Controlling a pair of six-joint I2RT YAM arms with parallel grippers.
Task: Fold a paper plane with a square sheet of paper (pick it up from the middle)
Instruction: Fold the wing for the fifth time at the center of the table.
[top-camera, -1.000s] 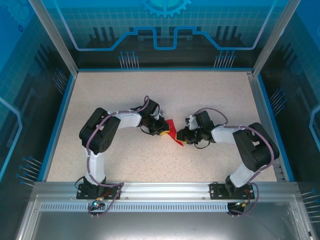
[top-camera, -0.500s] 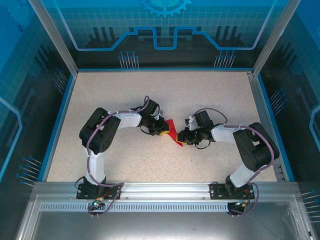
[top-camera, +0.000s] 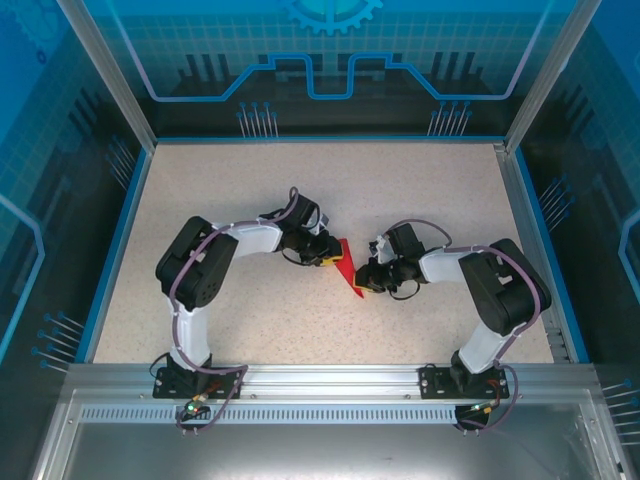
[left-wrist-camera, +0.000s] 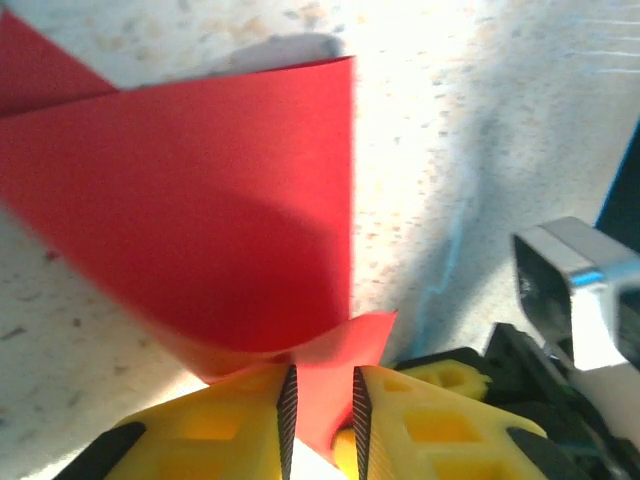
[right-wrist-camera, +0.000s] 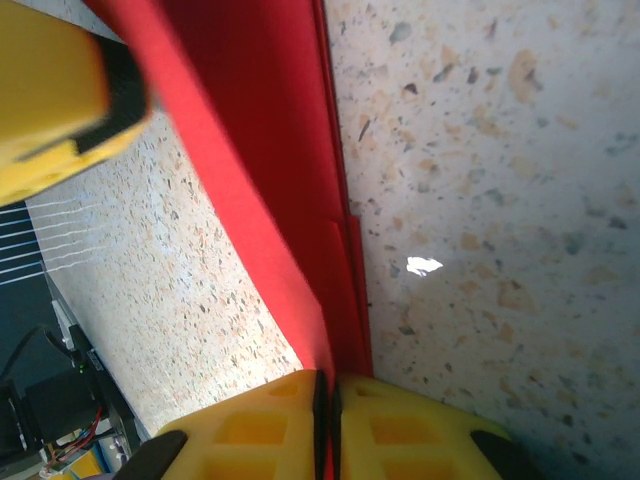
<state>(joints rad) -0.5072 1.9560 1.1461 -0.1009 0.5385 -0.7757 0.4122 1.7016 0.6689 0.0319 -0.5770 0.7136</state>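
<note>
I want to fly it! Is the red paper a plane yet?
Not yet. The thin red paper sheet is folded into a narrow pointed shape. The right fingers pinch its edge; another part lies between the left fingers. Wing folds probably remain.

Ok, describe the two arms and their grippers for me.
Both the left arm and right arm have bulky black joint housings, white links and purplish cables looped alongside. The left gripper and right gripper have blocky yellow fingers with hollow pockets and black ribbed inner pads.
</note>
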